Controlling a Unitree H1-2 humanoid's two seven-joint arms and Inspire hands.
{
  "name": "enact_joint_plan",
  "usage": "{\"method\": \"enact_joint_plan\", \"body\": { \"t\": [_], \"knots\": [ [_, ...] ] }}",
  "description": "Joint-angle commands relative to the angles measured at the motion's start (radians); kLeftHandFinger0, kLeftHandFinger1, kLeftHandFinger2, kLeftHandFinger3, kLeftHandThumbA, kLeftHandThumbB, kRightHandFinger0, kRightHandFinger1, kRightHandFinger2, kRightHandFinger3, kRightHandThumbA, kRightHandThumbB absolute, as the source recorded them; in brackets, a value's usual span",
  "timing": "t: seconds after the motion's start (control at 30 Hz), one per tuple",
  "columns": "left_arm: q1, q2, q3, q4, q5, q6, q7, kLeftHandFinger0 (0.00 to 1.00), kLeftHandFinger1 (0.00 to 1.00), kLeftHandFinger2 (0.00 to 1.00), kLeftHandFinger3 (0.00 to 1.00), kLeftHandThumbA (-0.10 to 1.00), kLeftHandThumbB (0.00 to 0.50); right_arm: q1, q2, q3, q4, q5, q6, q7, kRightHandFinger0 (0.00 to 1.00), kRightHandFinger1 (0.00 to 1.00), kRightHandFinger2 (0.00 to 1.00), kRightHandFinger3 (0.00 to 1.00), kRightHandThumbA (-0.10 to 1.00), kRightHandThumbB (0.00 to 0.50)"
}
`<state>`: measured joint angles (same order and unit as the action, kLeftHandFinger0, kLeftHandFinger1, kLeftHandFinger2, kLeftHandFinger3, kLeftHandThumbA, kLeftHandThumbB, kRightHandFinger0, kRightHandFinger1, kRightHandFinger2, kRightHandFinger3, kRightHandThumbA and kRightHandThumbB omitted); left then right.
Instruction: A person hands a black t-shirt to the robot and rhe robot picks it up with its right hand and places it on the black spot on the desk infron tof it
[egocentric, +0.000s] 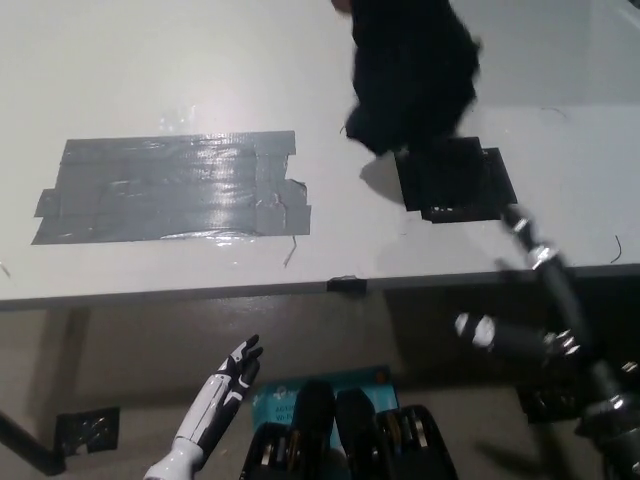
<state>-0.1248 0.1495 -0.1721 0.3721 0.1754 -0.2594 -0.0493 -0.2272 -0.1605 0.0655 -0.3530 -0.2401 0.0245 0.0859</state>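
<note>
**Shirt above the marked spot, tape patch to its left**

On the desk (500, 60), the t-shirt (412, 72) hangs bunched over the far edge of the marked spot (455, 180). A wide taped patch (170, 188) lies well to the left. The right arm (560, 300) reaches up from the lower right toward the spot. The left hand (238, 368) rests below the desk's near edge, lower left

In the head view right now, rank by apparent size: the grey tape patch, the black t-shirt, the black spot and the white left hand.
1. Grey tape patch, clearly largest.
2. Black t-shirt, though it is raised nearer the camera, blurred and cut off at the top edge.
3. Black spot, partly covered by the shirt, so unsure against it.
4. Left hand, smallest.
</note>
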Motion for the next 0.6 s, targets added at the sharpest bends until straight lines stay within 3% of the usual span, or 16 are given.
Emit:
{"method": "enact_joint_plan", "body": {
  "t": [0.0,0.03,0.4,0.43,0.47,0.57],
  "knots": [
    [-0.003,0.010,0.000,-0.016,0.016,-0.068,0.004,1.00,1.00,1.00,1.00,1.00,0.500,-0.106,0.014,-0.046,-0.117,-0.141,0.031,-0.076,1.00,1.00,1.00,1.00,1.00,0.345],
    [-0.003,0.011,0.000,-0.019,0.019,-0.066,0.004,1.00,1.00,1.00,1.00,1.00,0.500,-0.173,0.012,-0.055,-0.091,-0.172,0.039,-0.092,1.00,1.00,1.00,1.00,1.00,0.319],
    [-0.009,0.009,0.000,-0.023,0.021,-0.067,-0.004,1.00,1.00,1.00,1.00,1.00,0.500,-0.406,0.018,-0.052,0.133,-0.327,0.123,-0.167,1.00,1.00,1.00,1.00,1.00,0.339],
    [-0.009,0.009,0.000,-0.023,0.021,-0.067,-0.004,1.00,1.00,1.00,1.00,1.00,0.500,-0.407,0.018,-0.052,0.134,-0.329,0.123,-0.168,1.00,1.00,1.00,1.00,1.00,0.314],
    [-0.011,0.010,0.002,-0.016,0.010,-0.073,-0.012,1.00,1.00,1.00,1.00,1.00,0.500,-0.463,0.021,-0.049,0.227,-0.348,0.133,-0.198,1.00,1.00,1.00,1.00,1.00,0.362],
    [-0.010,0.011,0.004,-0.019,0.007,-0.071,-0.015,1.00,1.00,1.00,1.00,1.00,0.500,-0.505,0.024,-0.048,0.303,-0.355,0.135,-0.224,1.00,1.00,1.00,1.00,1.00,0.365]
  ]
}}
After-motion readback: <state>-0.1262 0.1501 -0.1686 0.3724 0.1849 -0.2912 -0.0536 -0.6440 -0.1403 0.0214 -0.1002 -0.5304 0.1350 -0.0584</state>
